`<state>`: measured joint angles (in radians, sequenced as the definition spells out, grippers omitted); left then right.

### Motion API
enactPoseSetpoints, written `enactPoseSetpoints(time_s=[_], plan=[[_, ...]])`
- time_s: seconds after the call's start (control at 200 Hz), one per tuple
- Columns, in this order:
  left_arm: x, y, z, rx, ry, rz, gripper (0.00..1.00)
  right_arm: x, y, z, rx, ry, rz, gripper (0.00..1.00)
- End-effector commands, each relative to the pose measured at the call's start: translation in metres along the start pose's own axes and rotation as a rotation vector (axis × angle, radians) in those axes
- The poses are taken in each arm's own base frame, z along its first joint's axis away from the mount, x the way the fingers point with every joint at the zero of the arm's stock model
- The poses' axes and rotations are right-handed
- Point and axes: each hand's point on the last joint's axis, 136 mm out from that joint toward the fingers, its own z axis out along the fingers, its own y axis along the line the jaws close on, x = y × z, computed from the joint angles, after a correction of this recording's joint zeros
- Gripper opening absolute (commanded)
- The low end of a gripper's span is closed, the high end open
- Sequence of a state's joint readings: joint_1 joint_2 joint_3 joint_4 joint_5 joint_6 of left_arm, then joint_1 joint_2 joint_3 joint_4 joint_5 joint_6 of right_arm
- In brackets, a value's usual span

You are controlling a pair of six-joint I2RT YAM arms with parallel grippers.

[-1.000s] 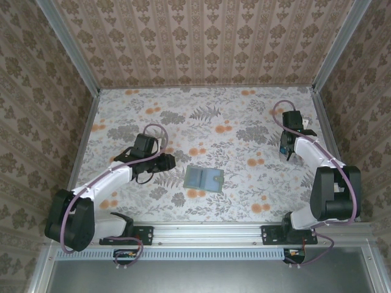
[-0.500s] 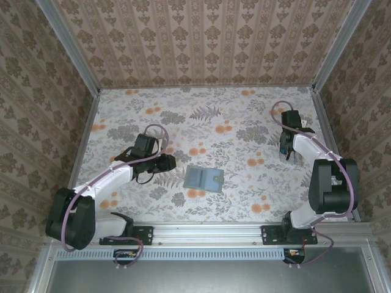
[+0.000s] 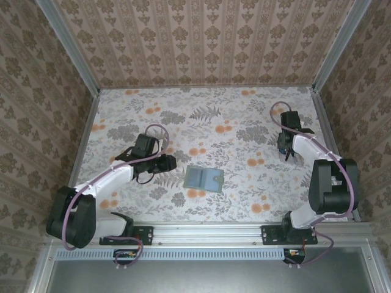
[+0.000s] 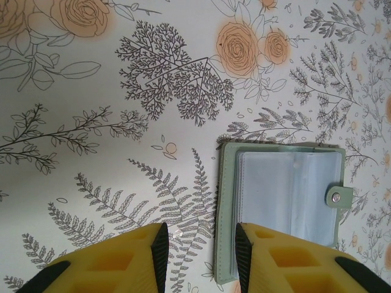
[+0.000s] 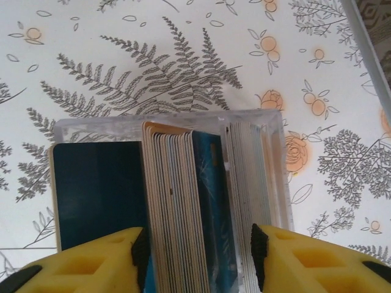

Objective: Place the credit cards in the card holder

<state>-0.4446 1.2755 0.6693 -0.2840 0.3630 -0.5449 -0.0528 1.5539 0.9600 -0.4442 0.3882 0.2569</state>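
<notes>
Floral tabletop (image 3: 232,110), patterned walls (image 3: 201,43); left gripper (image 4: 198,244) spread; right gripper (image 5: 197,244) astride credit cards (image 5: 183,183), grip unclear

Left arm (image 3: 107,178) and right arm (image 3: 308,146) are the same build: white links, chunky black joint housings. A mauve cable (image 3: 160,131) runs along each, looping out at the wrist. Black base brackets (image 3: 131,235) at the near edge, thin wires hanging below. Fingers (image 4: 104,265) are yellow with square moulded recesses and black strips on the inner faces.
</notes>
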Motion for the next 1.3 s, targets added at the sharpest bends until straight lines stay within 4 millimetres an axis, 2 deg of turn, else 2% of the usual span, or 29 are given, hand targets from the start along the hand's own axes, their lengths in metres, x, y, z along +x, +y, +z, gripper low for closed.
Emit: enactPoseSetpoints(time_s=[0.0, 0.385, 0.63, 0.71, 1.125, 1.295], plan=[[-0.005, -0.009, 0.000, 0.027, -0.008, 0.024, 0.36, 0.008, -0.005, 0.004, 0.025, 0.037, -0.020, 0.53], [-0.008, -0.009, 0.004, 0.026, 0.006, 0.025, 0.36, 0.000, -0.027, -0.010, 0.118, -0.009, 0.014, 0.46], [-0.008, -0.009, 0.008, 0.030, 0.016, 0.021, 0.36, -0.002, -0.034, -0.014, 0.144, -0.038, 0.036, 0.40], [-0.008, -0.010, 0.008, 0.031, 0.021, 0.022, 0.36, -0.002, -0.034, -0.015, 0.144, -0.042, 0.039, 0.35], [-0.007, -0.009, 0.009, 0.031, 0.025, 0.021, 0.36, -0.007, -0.035, -0.022, 0.130, -0.076, 0.052, 0.27], [-0.007, -0.009, 0.009, 0.031, 0.023, 0.020, 0.36, -0.005, -0.034, -0.021, 0.129, -0.066, 0.045, 0.20]])
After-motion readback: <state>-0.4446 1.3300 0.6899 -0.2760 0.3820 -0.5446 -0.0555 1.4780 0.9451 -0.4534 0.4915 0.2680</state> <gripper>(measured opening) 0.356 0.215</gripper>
